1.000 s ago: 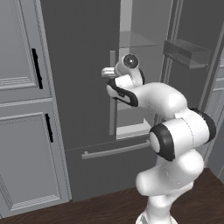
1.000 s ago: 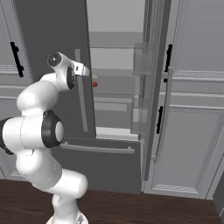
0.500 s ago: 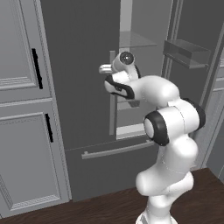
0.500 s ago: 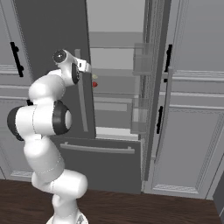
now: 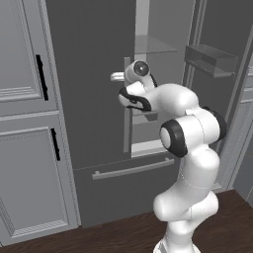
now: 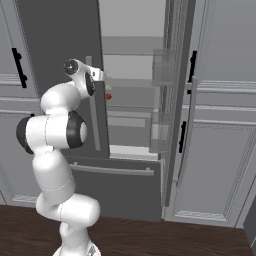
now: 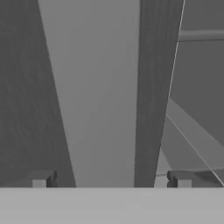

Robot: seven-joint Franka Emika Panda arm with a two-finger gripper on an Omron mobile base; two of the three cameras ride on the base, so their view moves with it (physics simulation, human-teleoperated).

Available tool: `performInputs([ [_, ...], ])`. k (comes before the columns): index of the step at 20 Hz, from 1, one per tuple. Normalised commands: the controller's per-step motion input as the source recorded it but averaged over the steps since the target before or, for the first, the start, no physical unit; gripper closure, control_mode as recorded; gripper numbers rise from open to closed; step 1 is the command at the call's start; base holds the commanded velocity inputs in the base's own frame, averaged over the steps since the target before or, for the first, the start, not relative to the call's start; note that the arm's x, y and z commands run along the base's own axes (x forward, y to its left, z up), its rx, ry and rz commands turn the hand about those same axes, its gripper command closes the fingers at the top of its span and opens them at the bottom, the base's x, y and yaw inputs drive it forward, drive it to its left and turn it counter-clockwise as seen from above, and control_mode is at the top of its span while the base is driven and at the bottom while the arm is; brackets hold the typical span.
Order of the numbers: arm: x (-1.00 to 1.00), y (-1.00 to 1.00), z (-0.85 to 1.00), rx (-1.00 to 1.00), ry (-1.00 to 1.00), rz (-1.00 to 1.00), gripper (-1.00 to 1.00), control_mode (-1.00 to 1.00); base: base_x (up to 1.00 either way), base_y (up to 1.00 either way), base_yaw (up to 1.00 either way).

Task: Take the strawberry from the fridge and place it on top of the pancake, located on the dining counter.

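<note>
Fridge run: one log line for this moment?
phase: reaching handle | gripper: open | fridge: right door open | strawberry: on shelf

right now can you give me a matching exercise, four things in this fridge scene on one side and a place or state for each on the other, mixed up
Things:
1. strawberry
2. claw
3. right fridge door
4. lower drawer

Places or states:
A. swung open, seen edge-on, with clear bins on its inner side
B. shut, with a long bar handle across its top
C. on a shelf inside the fridge, below a small pale yellowish item
D. open, fingertips either side of the left door's long grey bar handle

Pairs: 1-C, 2-D, 3-A, 4-B
</note>
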Motion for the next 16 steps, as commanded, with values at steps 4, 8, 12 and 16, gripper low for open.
performInputs([
  [4,0.41,0.0,-0.16,0.0,-0.1,0.0,-1.0,-1.0,0.0,0.0,0.0],
  [8,0.04,0.0,0.0,0.0,0.0,0.0,1.0,-1.0,0.0,0.0,0.0],
  [12,-0.37,0.0,0.0,0.0,0.0,-0.07,1.0,-1.0,0.0,0.0,0.0],
  [16,-0.94,0.11,0.0,0.0,0.0,-0.19,1.0,-1.0,0.0,0.0,0.0],
])
